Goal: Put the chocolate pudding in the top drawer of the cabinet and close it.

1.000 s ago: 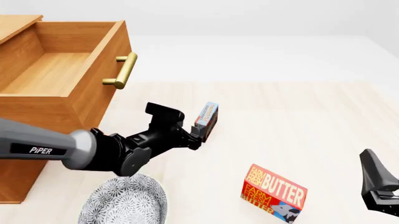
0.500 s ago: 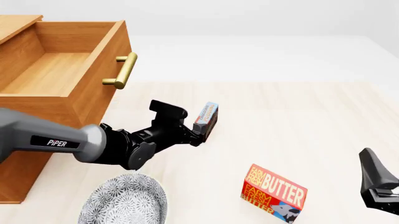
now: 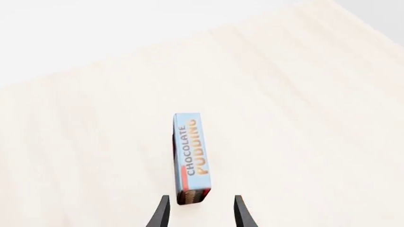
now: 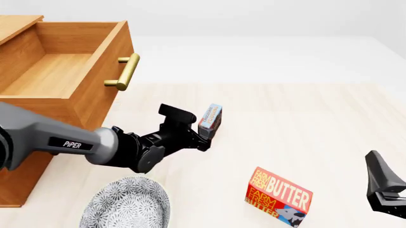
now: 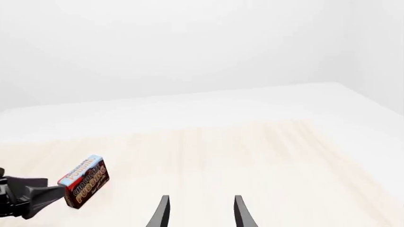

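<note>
The chocolate pudding (image 4: 210,119) is a thin box with a light blue top, standing on its long edge on the table. My left gripper (image 4: 204,136) is open right at its near end. In the left wrist view the chocolate pudding (image 3: 189,158) runs away from the left gripper (image 3: 200,215), with its near end level with the fingertips and close to one finger. The top drawer (image 4: 104,90) of the cabinet (image 4: 16,21) stands pulled open and holds nothing that I can see; its brass handle (image 4: 123,71) faces the table. My right gripper (image 4: 377,184) is open at the right edge, holding nothing.
A red-and-orange butter box (image 4: 279,195) lies at the front right of the pudding. A patterned grey plate (image 4: 127,204) sits at the front edge below my left arm. The right wrist view shows the pudding (image 5: 85,182) far off, with the left gripper's finger (image 5: 28,196) beside it.
My left arm has crept forward and to the right, bringing its open fingers up to the pudding's near end. The pudding and the right arm have not moved.
</note>
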`<state>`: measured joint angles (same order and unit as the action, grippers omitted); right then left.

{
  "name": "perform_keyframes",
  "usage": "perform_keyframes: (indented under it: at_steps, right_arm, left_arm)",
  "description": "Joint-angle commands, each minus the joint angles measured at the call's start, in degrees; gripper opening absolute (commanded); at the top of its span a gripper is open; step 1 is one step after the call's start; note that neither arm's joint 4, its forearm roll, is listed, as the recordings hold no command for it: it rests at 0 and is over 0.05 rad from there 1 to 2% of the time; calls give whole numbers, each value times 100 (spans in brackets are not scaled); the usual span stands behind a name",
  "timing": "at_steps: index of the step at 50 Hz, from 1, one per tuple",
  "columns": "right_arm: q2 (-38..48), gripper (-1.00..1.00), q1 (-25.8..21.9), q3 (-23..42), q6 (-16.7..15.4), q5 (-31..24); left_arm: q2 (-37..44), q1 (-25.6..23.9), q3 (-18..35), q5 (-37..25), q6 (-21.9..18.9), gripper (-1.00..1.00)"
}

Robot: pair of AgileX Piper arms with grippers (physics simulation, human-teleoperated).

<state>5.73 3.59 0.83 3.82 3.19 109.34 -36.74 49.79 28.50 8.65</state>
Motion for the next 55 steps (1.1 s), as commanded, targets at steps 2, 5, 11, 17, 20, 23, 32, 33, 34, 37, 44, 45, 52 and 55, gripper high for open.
perform_keyframes:
  at_steps: [2, 5, 11, 17, 20, 23, 32, 33, 34, 37, 44, 45, 52, 55]
  right_arm:
    - [-35, 100, 8, -5, -3, -31]
    - [-41, 100, 12, -5, -4, -36]
    - [24, 100, 2, -3, 11, 5]
    - [85, 100, 9, 1, 20, 56]
    - [103, 100, 10, 1, 20, 75]
    - [118, 100, 10, 1, 24, 84]
    - [147, 100, 8, -1, 26, 107]
    - [157, 100, 8, -3, 25, 115]
    - [171, 100, 7, -6, 23, 129]
    - [202, 100, 10, -10, 19, 157]
    - [214, 100, 1, -16, 12, 167]
    - [215, 100, 1, -16, 12, 167]
    - [265, 100, -4, -22, 10, 208]
    - [262, 100, -6, -22, 12, 205]
  left_arm:
    - [135, -19, 118, 9, -27, 100]
    - [173, -12, 173, 5, -34, 100]
    - [221, 74, 257, -53, -87, 100]
    - [273, 56, 371, -119, -143, 100]
    - [319, 51, 422, -147, -167, 100]
    - [336, 47, 447, -168, -177, 100]
    - [367, 56, 484, -192, -219, 100]
    - [367, 63, 489, -199, -219, 100]
    - [371, 61, 492, -200, -219, 100]
    - [388, 77, 499, -196, -219, 100]
    - [456, 109, 560, -179, -202, 100]
    - [456, 109, 560, -179, -202, 100]
    - [547, 127, 623, -186, -198, 100]
    - [563, 134, 631, -182, -190, 100]
